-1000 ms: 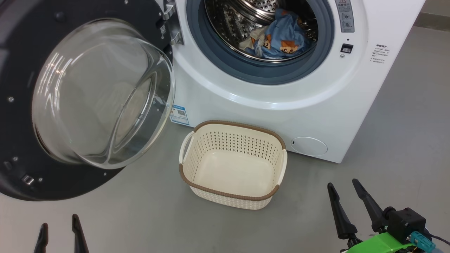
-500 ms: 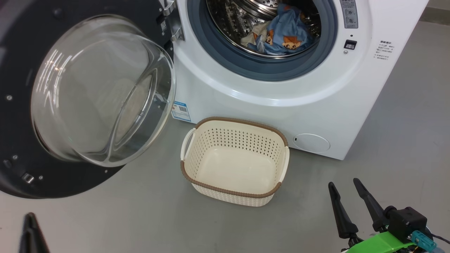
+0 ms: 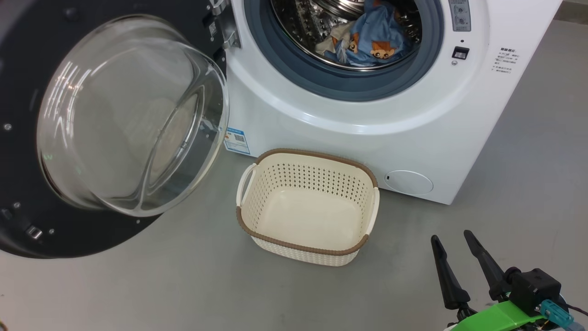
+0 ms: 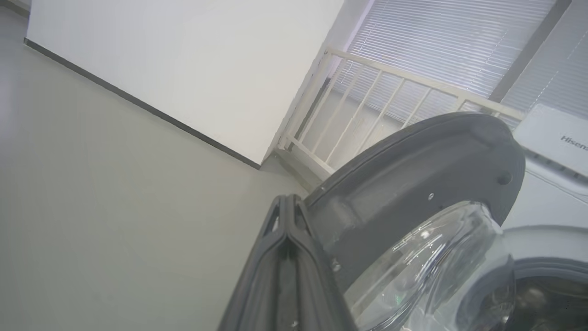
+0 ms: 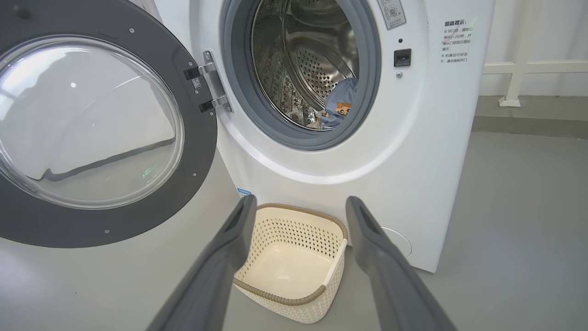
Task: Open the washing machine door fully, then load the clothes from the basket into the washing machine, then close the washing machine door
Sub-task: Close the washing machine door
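Lying bunched in the drum of the washing machine are the clothes; the basket below shows a bare bottom. The washing machine door stands swung wide leftward. The left gripper is pinched together, the right gripper spread.

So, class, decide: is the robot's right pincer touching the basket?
Apart. The head view plainly shows a stretch of bare grey floor between the open right pincer and the basket, so nothing meets.
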Available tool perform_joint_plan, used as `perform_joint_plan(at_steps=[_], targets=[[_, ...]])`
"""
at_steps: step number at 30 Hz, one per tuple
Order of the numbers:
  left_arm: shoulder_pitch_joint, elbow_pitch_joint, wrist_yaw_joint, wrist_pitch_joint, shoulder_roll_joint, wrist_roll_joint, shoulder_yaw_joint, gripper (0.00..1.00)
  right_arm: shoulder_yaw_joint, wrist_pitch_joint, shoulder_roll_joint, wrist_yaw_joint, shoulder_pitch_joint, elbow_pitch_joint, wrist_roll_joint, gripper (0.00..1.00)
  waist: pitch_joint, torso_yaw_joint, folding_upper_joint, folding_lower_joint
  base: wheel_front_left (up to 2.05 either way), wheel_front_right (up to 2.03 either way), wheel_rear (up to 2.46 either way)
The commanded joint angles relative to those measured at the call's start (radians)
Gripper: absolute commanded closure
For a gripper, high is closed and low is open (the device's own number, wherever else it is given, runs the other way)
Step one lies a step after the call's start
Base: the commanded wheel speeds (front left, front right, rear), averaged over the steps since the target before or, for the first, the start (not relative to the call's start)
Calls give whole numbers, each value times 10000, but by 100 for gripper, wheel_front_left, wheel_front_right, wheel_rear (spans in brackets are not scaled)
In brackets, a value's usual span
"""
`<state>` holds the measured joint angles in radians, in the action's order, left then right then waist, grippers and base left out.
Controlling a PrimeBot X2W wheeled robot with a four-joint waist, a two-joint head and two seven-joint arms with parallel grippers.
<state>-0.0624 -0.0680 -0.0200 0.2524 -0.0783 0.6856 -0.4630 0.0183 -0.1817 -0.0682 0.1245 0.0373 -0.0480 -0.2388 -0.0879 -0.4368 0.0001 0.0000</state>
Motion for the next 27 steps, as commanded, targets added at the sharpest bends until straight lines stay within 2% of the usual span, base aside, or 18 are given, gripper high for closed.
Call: perform_joint_plan(at_steps=[1,7,15,21,27], targets=[[-515,67,-55,-116,-439,290,-463,100,234,11,-90,62,-370,290,164,0,-21,15,-1,0,0,0,0],[-1951,-1558,-395,-1044,-1277,2337,-1438,100,256,88,-167,62,-424,367,163,0,-138,115,-1,0,0,0,0],[-3465,-3522,-861,-2558,-2513,4470,-2089,100,236,212,-269,62,-453,506,180,0,-256,295,-1,0,0,0,0],[-4047,-4513,-963,-3627,-3321,5047,-1980,100,240,308,-343,62,-473,622,180,0,-341,389,-1,0,0,0,0],[-4790,-4981,-1043,-4879,-3653,6019,-1885,100,290,425,-418,62,-510,714,194,0,-418,436,-1,0,0,0,0]])
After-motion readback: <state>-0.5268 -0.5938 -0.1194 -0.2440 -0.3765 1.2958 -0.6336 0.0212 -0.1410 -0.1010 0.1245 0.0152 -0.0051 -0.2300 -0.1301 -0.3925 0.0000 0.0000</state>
